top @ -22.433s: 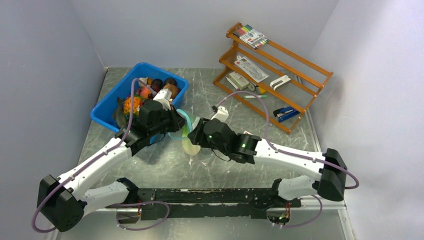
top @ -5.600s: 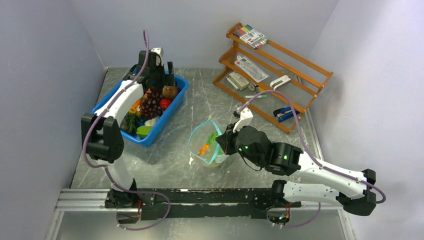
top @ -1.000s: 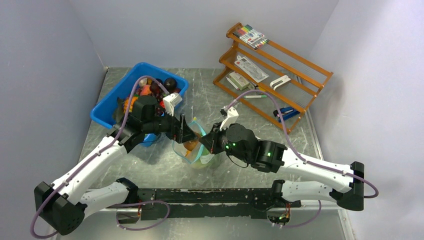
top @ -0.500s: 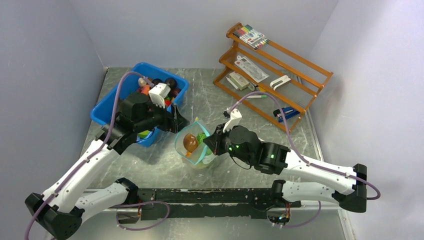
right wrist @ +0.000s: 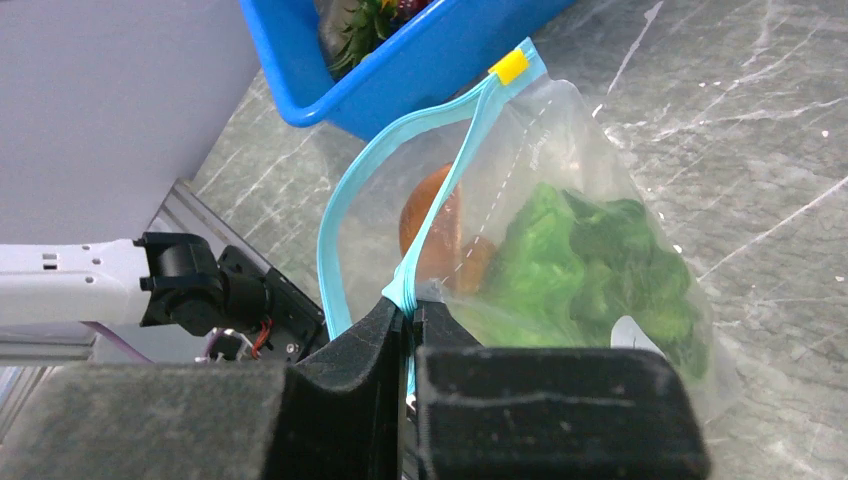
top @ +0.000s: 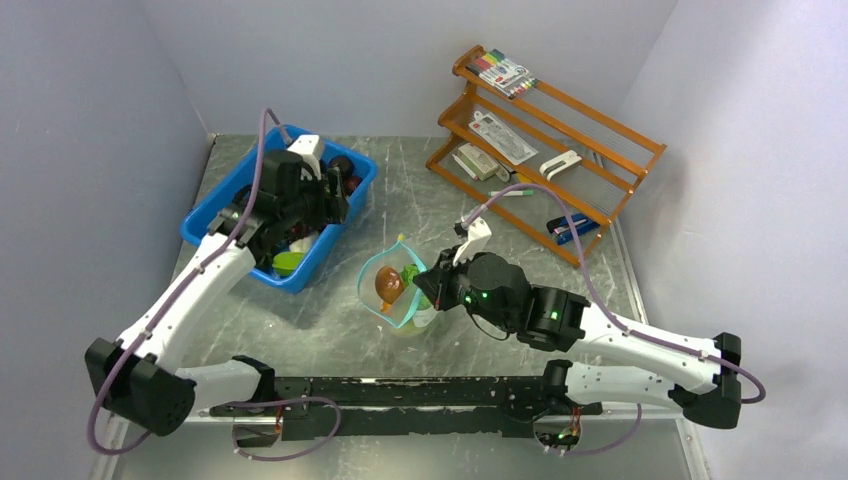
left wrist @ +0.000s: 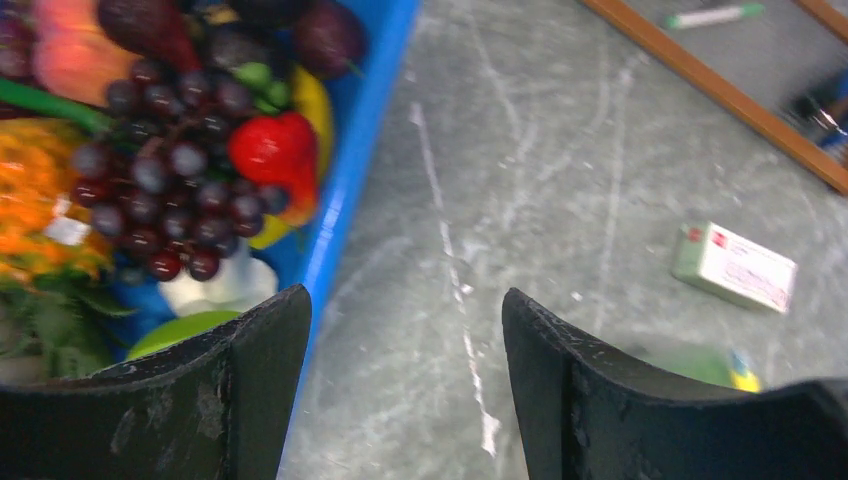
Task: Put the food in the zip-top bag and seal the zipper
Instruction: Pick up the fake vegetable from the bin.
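My left gripper (left wrist: 405, 310) hangs with its jaws apart and nothing between them, and what matters for the next pick is that the food lies off to one side of that gap, not under it. In the left wrist view the space between my fingers looks down on the near wall of the blue bin (left wrist: 350, 190) and the bare table (left wrist: 560, 200) beside it. The grapes (left wrist: 170, 190) and a red strawberry-like piece (left wrist: 275, 150) sit inside the bin, up and to the left of my left finger. I judge I must shift that way before I come down. The grape cluster runs roughly along the bin's length, so my jaws should close across it. My right gripper (right wrist: 410, 310) is clamped on the zipper (right wrist: 345, 240), pinching the teal strip of one lip and holding the zip-top bag (right wrist: 620, 170) with its mouth gaping. From that pinch the strip runs away toward its yellow tip, which points at the bin. The brown round fruit (right wrist: 430, 215) and the lettuce (right wrist: 590, 260) lie inside the bag. From above, the bag stands between my two arms, just beside the bin, its opening turned up and toward my left arm. My left arm is the nearer one to the bin, and the only one free.
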Motion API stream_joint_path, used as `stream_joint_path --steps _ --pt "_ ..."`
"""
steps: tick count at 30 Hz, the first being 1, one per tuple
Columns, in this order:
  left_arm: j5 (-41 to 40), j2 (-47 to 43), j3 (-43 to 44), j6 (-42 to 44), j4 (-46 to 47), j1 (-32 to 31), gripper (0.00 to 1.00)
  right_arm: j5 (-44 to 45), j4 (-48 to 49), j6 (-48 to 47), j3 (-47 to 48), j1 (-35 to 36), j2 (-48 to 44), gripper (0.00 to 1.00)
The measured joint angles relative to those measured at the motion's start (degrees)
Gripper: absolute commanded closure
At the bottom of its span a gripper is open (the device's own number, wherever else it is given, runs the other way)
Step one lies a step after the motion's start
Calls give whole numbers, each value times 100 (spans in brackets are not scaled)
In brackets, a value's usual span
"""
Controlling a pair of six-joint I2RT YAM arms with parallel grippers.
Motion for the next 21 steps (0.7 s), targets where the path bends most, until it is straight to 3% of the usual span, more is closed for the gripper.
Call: stream_joint_path --steps 5,9,17,21 --pt "98 719 372 282 286 723 16 15 -33 -42 -11 0 -9 100" --pt "146 1423 890 525 717 907 8 20 -50 -52 -66 0 -11 100" --pt "212 3086 2048 839 1161 1036 7 17 -70 -55 -66 0 -9 100" --pt "210 3598 2159 846 1233 1067 7 26 -160 -79 7 0 -2 100"
